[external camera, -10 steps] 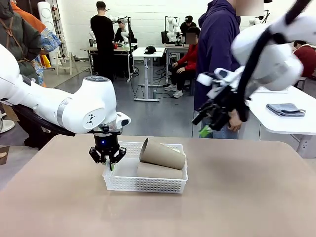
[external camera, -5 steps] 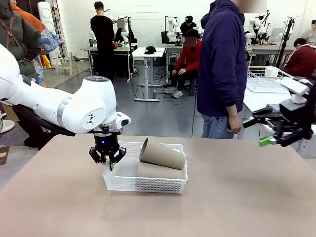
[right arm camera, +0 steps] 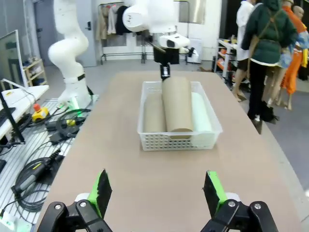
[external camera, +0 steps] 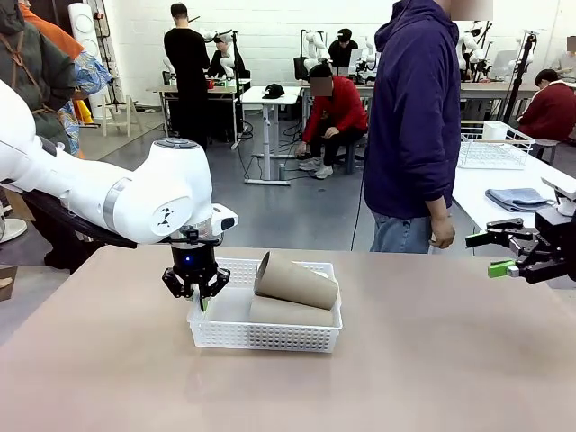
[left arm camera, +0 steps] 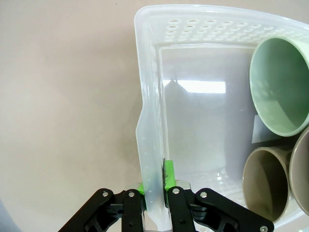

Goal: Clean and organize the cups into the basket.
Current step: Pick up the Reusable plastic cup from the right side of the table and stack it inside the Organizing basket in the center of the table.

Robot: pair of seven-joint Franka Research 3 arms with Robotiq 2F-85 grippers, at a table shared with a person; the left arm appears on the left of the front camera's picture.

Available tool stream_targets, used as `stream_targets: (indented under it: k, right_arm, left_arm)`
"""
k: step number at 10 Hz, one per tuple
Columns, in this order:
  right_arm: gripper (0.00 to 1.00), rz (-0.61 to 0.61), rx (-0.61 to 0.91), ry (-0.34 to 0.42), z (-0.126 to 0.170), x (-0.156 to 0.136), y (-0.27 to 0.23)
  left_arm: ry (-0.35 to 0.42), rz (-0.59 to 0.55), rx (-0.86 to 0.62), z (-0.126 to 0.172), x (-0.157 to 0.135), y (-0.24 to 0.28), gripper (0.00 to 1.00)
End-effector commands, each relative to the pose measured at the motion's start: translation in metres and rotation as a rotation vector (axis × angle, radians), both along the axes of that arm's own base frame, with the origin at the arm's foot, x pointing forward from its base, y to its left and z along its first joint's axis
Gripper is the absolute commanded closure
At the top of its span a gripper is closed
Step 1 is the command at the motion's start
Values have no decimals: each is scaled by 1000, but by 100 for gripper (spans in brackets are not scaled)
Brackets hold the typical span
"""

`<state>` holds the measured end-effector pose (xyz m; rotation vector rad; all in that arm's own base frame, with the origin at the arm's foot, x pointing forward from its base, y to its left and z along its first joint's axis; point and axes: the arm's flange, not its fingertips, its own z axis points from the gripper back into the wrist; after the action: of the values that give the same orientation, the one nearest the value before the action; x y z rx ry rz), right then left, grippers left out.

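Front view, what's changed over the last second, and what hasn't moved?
The right arm swung down from high over the table's far right and drew back toward the right edge; its right gripper now hangs open and empty there. The person shifted slightly to the right. The left gripper stayed clamped on the basket wall, and the cups lie inside as before.
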<state>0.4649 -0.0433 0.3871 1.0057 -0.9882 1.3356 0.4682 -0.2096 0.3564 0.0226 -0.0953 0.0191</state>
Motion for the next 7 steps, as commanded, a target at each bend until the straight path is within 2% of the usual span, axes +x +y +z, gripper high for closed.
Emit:
stream_targets:
  k: [1,2,7]
  right_arm:
    - [0,-135,-61,-30,4,-19,15]
    - [0,0,0,0,0,0,0]
    - [0,0,0,0,0,0,0]
  left_arm:
    - [-4,-8,3,1,0,-1,100]
    - [-4,-8,3,1,0,-1,100]
    - [-4,-8,3,1,0,-1,100]
